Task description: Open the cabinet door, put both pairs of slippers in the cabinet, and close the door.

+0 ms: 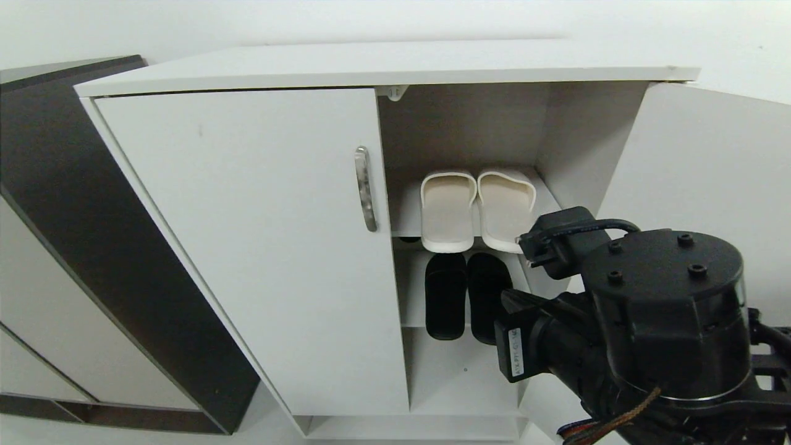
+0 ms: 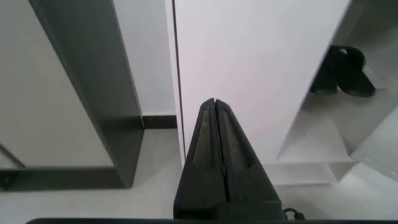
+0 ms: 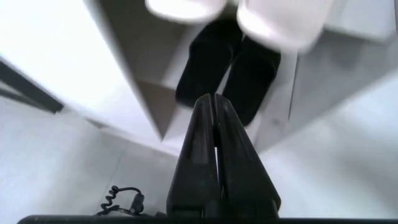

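My right jaws are closed on nothing, the black slippers (image 3: 230, 68) ahead of them on a cabinet shelf (image 1: 413, 296), the white slippers (image 3: 280, 18) one shelf above. My left jaws, closed too, face the shut door (image 2: 261, 62), a dark panel (image 2: 93, 81) beside it; the other door (image 1: 698, 185) stands open.

White wall (image 1: 371, 21), pale floor (image 2: 155, 168), dark unit (image 1: 93, 216) at the left.
The dark unit is a grey-black frame around lighter panels, standing on the smooth, evenly lit floor; a dark skirting strip (image 2: 158, 119) runs along the foot of the wall.
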Robot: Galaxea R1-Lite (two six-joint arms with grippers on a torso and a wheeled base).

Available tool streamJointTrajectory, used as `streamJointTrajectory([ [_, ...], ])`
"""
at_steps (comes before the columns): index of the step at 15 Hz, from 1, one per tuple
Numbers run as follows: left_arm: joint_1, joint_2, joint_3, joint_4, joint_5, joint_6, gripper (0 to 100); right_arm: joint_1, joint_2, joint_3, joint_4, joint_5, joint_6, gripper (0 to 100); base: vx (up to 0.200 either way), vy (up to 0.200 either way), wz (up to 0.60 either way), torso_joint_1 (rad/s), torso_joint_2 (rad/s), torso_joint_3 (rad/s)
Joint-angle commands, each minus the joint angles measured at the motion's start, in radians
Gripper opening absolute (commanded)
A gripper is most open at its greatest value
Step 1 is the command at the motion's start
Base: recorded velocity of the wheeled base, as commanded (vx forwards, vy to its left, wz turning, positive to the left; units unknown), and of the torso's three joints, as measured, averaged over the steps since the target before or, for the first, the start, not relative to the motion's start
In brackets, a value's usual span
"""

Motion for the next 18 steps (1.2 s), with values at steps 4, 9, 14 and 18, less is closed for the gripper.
streamJointTrajectory([
  [4, 0.000, 0.001, 0.000, 0.000, 0.000, 0.000, 0, -0.001, -0.005, 0.017, -0.002, 0.007, 0.000, 0, -0.200, 0.000, 0.00, 0.001, 0.00, 0.005],
  [9, 0.000, 0.001, 0.000, 0.000, -0.001, 0.000, 0, -0.003, -0.007, 0.050, -0.050, 0.023, -0.007, 0, -0.200, 0.000, 0.00, 0.002, 0.00, 0.003],
  [14, 0.000, 0.001, 0.000, 0.002, -0.003, 0.001, 0, -0.006, -0.008, 0.065, -0.050, 0.035, -0.006, 0, -0.160, 0.000, 0.00, 0.004, 0.00, 0.003],
  [18, 0.000, 0.001, 0.000, 0.002, -0.001, 0.000, 0, -0.012, -0.033, 0.105, -0.077, 0.066, -0.010, 0, 0.000, 0.000, 0.00, 0.000, 0.00, 0.000],
])
